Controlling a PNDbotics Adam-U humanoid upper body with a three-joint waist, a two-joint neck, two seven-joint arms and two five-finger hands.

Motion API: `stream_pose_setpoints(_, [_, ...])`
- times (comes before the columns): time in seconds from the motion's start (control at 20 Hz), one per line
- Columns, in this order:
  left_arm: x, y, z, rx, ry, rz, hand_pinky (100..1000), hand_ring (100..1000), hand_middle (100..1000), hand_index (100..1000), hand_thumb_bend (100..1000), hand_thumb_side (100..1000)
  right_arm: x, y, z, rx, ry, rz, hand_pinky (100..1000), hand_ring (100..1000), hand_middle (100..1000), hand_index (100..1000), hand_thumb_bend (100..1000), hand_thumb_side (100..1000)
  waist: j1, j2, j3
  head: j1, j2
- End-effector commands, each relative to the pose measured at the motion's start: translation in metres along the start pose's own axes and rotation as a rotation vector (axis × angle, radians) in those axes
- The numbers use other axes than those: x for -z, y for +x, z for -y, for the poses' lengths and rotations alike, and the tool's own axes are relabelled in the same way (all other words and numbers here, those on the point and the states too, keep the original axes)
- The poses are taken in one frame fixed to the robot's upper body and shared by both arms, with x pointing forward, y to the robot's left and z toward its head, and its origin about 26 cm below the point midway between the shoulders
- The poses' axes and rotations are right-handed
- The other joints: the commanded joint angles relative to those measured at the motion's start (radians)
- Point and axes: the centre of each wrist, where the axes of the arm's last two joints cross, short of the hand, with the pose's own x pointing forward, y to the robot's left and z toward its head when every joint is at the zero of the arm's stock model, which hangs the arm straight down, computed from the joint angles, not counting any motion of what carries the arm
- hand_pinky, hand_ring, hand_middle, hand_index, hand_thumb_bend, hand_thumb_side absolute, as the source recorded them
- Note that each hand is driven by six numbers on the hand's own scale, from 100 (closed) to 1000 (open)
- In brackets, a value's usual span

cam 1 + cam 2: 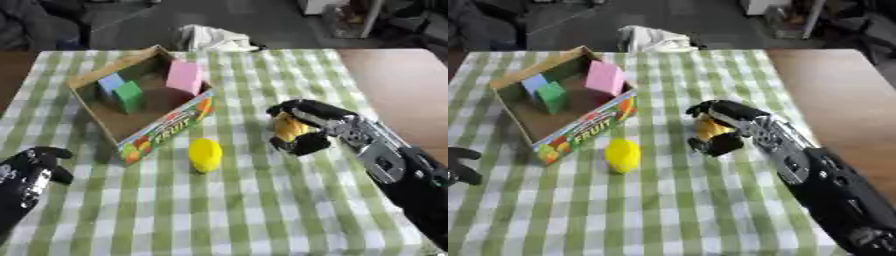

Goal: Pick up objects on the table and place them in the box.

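The right hand [302, 129] reaches in from the right, fingers curled round a yellow object [287, 127] — low over the table [262, 210]. The left hand [35, 162] rests at the lower left — fingers relaxed.

Wooden table [402, 80] carried a green-and-white checked cloth [245, 210] over most of its top, right edge strip bare. On the cloth: open cardboard fruit-print box [166, 127] near far-left corner, tilted askew; yellow rounded fruit-like object [205, 154] just beside its near wall. White crumpled fabric [214, 37] at far edge.
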Motion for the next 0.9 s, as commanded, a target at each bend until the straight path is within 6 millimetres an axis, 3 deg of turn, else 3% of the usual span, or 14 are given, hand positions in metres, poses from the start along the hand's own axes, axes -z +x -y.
stream_pose_setpoints(0.05, [0.000, 0.005, -0.005, 0.020, 0.006, 0.015, 583, 534, 656, 705, 100, 602, -0.002, -0.006, 0.009, -0.045, -0.077, -0.038, 838, 953, 839, 941, 257, 414, 0.002, -0.011, 0.000, 0.001, 0.005])
stream_pose_setpoints(0.25, [0.000, 0.005, -0.005, 0.019, 0.005, 0.015, 583, 533, 656, 705, 100, 603, -0.002, -0.008, 0.007, -0.103, -0.089, -0.053, 843, 946, 859, 959, 290, 355, 0.000, -0.011, 0.000, 0.000, 0.005])
stream_pose_setpoints(0.45, [0.000, 0.005, -0.005, 0.020, 0.005, 0.015, 583, 533, 656, 705, 100, 603, -0.002, -0.011, 0.005, -0.171, -0.076, -0.077, 833, 925, 847, 952, 273, 141, -0.001, -0.012, 0.001, -0.003, 0.005])
stream_pose_setpoints(0.55, [0.000, 0.005, -0.005, 0.019, 0.005, 0.015, 584, 533, 656, 705, 100, 603, -0.001, -0.014, 0.003, -0.202, -0.072, -0.098, 803, 889, 812, 928, 232, 100, -0.001, -0.012, 0.002, -0.003, 0.005])
stream_pose_setpoints(0.6, [0.000, 0.005, -0.005, 0.019, 0.006, 0.015, 584, 532, 656, 706, 100, 604, -0.001, -0.015, 0.003, -0.216, -0.075, -0.112, 779, 861, 776, 900, 199, 100, -0.001, -0.013, 0.002, -0.003, 0.005])
stream_pose_setpoints(0.9, [0.000, 0.005, -0.005, 0.018, 0.007, 0.013, 583, 531, 655, 706, 100, 605, 0.002, -0.021, 0.000, -0.263, -0.195, -0.172, 596, 700, 526, 669, 222, 100, -0.001, -0.013, 0.001, -0.003, 0.005])
